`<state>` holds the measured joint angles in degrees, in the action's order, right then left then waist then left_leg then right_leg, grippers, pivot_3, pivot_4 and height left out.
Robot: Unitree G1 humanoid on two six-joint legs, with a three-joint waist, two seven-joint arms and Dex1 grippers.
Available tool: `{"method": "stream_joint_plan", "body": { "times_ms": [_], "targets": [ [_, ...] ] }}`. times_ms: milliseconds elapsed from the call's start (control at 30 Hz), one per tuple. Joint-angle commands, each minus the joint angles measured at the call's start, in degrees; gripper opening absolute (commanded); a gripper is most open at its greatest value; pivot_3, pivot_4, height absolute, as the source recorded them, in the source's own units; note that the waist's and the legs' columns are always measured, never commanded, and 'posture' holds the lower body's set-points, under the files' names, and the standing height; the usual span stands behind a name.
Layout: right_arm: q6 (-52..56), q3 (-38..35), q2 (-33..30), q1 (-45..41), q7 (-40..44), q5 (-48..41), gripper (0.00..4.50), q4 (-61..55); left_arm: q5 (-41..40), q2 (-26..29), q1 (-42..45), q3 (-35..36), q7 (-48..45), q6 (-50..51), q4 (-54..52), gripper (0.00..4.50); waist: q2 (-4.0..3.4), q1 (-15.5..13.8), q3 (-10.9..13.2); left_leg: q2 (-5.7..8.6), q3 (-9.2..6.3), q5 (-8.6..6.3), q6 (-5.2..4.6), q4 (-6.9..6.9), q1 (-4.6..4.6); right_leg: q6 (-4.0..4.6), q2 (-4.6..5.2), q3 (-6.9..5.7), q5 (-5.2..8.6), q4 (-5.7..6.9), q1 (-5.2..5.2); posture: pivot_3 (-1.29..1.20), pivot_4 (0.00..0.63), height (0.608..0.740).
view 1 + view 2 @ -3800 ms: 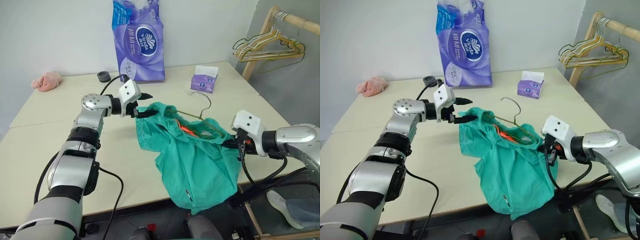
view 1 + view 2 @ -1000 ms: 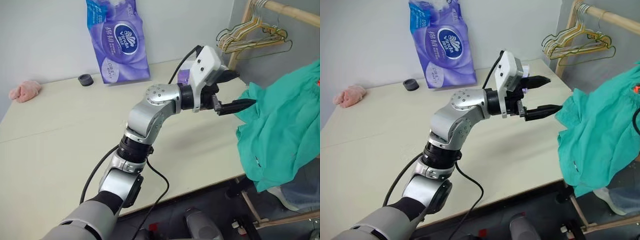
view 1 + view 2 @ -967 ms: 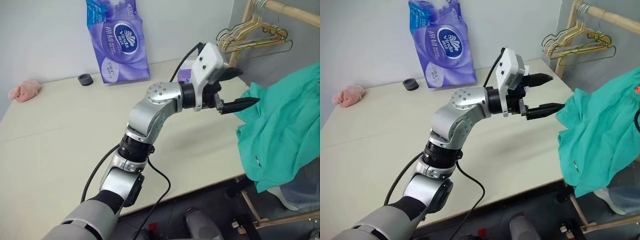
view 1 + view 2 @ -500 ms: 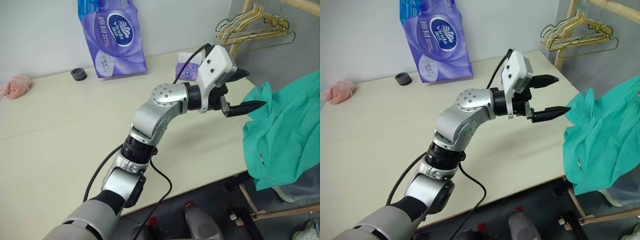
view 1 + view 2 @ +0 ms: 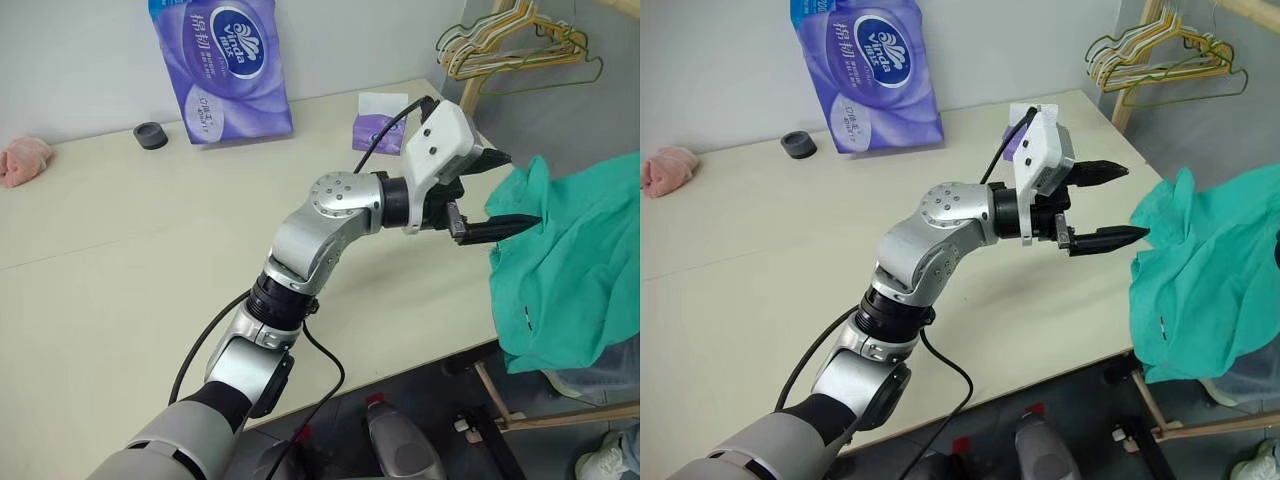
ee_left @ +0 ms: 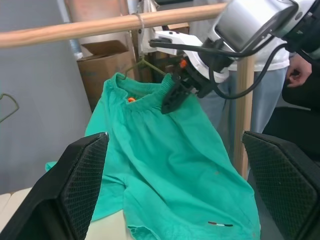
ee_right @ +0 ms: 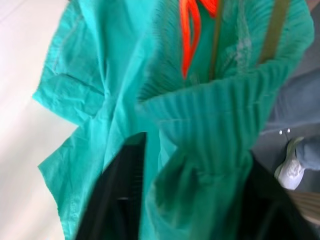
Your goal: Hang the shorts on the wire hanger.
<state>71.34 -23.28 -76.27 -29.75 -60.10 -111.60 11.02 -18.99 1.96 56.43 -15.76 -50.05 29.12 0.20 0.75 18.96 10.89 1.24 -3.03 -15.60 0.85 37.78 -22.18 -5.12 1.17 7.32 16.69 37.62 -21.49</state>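
The left gripper [image 5: 1110, 205] stood wide open with nothing between its fingers, just beside the teal shorts [image 5: 570, 265]. In the left wrist view the right gripper [image 6: 172, 97] met the gathered waistband; its grip could not be told. The shorts hung on the olive wire hanger [image 6: 145, 64], hooked over a wooden rail [image 6: 100, 25] past the table [image 5: 120, 230].

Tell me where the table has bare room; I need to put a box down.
Bare: the wide table stretch between the pink cloth, the black ring and the near edge. Crowded: the far right corner, around the tissue box and left gripper.
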Motion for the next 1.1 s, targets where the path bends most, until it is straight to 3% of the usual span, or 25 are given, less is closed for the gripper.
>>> {"method": "stream_joint_plan", "body": {
  "times_ms": [33,267,367,467,633,733,933,1100],
  "targets": [
    [-3.76,-4.11,-0.71,-0.56,-6.33,-1.40,3.43,-5.94,-0.50,0.32,-0.25,-1.12,-2.71,-2.72,-0.79,4.50,-0.04,0.10,-0.02,0.00,0.00,0.00,0.00,0.02,0.00,0.00,0.00,0.01,0.00,0.00,-0.01,-0.48,0.178,0.740],
    [-8.07,-3.86,-2.16,-3.35,-13.73,-1.40,3.43,-10.89,0.22,-0.36,0.06,-1.92,-3.53,-4.84,1.30,4.50,-0.17,0.34,-0.10,0.01,0.09,0.00,0.00,0.11,-0.41,-0.12,0.00,0.12,-0.08,-0.01,-0.34,-0.49,0.161,0.740],
    [-10.30,-0.95,-4.65,-6.30,-12.28,-1.12,3.43,-13.80,0.34,-0.25,-0.28,-2.08,-3.78,-5.48,1.98,4.50,-0.43,0.55,-0.20,0.01,0.12,0.00,0.00,0.12,-0.57,-0.14,0.01,0.16,-0.09,0.01,-0.52,-0.49,0.157,0.740],
    [-9.80,4.79,-6.80,-12.91,-2.86,6.89,3.43,-15.59,-0.08,0.35,-0.86,-2.50,-4.93,-5.20,1.80,4.50,-0.48,0.98,-0.22,0.01,0.14,0.01,0.00,0.13,-0.60,-0.14,0.01,0.17,-0.09,0.08,-0.75,-0.48,0.153,0.740],
    [-8.01,13.83,-3.16,-20.50,15.15,20.80,3.43,-20.46,0.18,2.05,-2.26,-2.91,-6.31,-5.04,1.37,4.50,-0.49,2.07,-0.24,-0.01,0.10,0.01,0.00,0.11,-0.60,-0.14,0.01,0.15,-0.10,0.04,-0.75,-0.45,0.143,0.740],
    [-10.12,17.18,-0.80,-18.98,25.46,31.66,3.43,-25.19,1.14,3.57,-3.20,-2.64,-5.23,-4.71,1.48,4.50,-0.56,1.86,-0.28,0.01,0.02,0.01,-0.01,0.16,-0.61,-0.18,0.05,0.16,-0.12,0.11,-0.77,-0.41,0.135,0.740],
    [-24.25,22.50,8.31,-11.68,43.80,55.65,3.43,-31.94,2.85,7.96,-7.78,0.70,-0.54,-4.47,-0.07,4.50,-0.68,1.18,-0.37,0.03,-0.29,0.02,-0.01,0.25,-0.58,-0.10,0.09,0.11,-0.18,0.41,-0.82,-0.32,0.117,0.740],
    [-36.43,27.49,20.30,-6.28,50.82,72.61,3.43,-29.82,4.75,14.23,-15.56,6.82,6.64,-2.58,-3.11,4.50,-0.78,-0.89,-0.80,0.06,-0.43,0.04,0.00,0.35,-0.53,0.14,0.11,0.03,-0.46,0.56,-0.83,-0.20,0.096,0.740]
  ]
}}
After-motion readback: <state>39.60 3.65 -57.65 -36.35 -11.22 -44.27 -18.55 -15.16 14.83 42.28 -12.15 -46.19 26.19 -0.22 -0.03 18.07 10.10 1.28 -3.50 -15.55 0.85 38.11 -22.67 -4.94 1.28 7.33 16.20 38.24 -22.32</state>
